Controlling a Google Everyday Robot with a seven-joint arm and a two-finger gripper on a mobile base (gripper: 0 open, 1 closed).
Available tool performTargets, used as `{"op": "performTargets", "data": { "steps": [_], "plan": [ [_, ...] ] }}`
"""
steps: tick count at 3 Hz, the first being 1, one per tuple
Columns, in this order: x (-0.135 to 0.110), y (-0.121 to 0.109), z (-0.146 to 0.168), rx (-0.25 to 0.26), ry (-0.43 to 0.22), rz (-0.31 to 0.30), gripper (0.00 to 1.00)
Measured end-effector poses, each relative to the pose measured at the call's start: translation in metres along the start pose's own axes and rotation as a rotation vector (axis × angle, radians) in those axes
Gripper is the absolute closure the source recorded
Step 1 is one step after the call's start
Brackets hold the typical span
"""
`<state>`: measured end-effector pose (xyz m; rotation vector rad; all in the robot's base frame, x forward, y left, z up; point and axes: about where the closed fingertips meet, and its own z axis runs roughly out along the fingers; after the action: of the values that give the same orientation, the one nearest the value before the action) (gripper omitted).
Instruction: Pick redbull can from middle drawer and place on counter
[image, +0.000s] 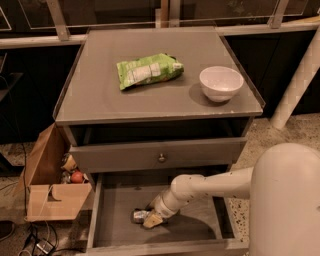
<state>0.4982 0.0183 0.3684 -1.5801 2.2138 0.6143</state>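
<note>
The redbull can (137, 216), silver with dark patches, lies on its side on the floor of the open middle drawer (192, 227), left of centre. My gripper (151, 220) reaches down into that drawer from the right, and its tip is right against the can's right end. The arm (210, 186) stretches from my white body at lower right. The counter (95, 97), the flat grey top of the cabinet, is above.
A green snack bag (149, 70) and a white bowl (221, 82) sit on the counter. The drawer with a round knob (161, 158) hangs over the back of the open drawer. A cardboard box (50, 192) with items stands on the floor at left. A white post (300, 75) is at right.
</note>
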Motion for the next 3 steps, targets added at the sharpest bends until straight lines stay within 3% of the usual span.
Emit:
{"op": "performTargets", "data": {
  "steps": [2, 3],
  "plan": [
    [-0.0001, 0.0001, -0.0001, 0.000, 0.000, 0.000, 0.89],
    [-0.0056, 0.0037, -0.0078, -0.009, -0.002, 0.004, 1.00]
  ]
}}
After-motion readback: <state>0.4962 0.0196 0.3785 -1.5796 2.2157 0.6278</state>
